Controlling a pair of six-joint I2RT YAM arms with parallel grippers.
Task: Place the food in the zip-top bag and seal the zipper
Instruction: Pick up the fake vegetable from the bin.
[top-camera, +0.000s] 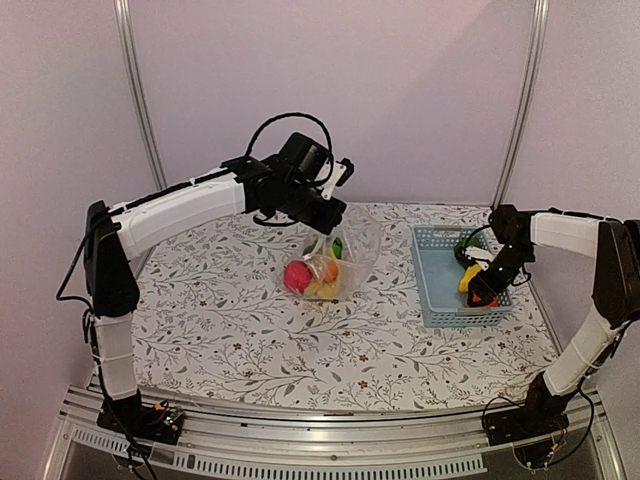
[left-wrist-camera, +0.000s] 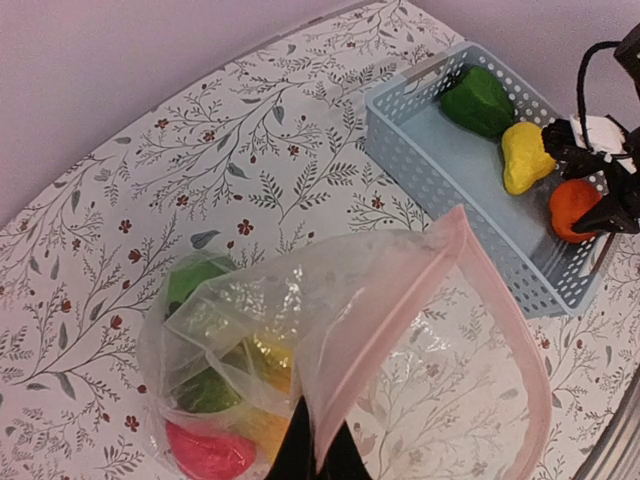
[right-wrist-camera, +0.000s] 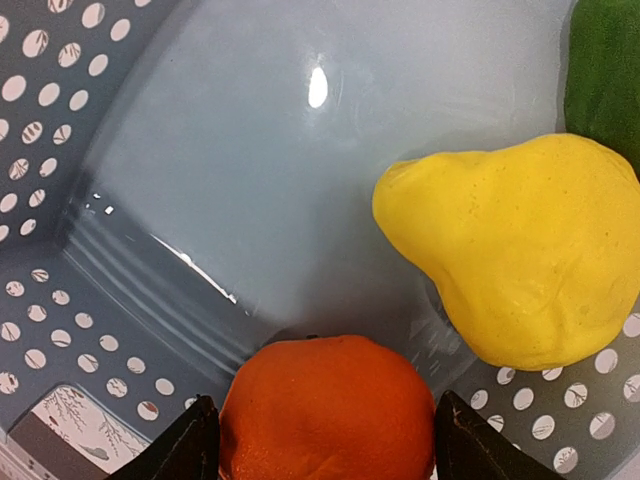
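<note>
Tablecloth (top-camera: 250, 330): white, grey-green leafy sprigs, small dark-red flowers. Basket (left-wrist-camera: 425, 170): light blue, perforated walls. Inside basket: orange fruit (right-wrist-camera: 325, 410), yellow pear-shaped piece (right-wrist-camera: 520, 250), dark green piece (left-wrist-camera: 478, 100). Zip-top bag (left-wrist-camera: 400, 330): clear, pale pink zipper (left-wrist-camera: 395, 320) strip along mouth. Inside bag: hot-pink piece (left-wrist-camera: 210, 452), green piece (left-wrist-camera: 190, 285), yellow piece (left-wrist-camera: 272, 358). Arms: white links, black joints. Backdrop: pale lilac.

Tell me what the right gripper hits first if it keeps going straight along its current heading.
The orange piece: the right gripper is open with a finger on either side of it. Beyond it lies the basket floor; whether the fingers touch the piece is unclear.
</note>
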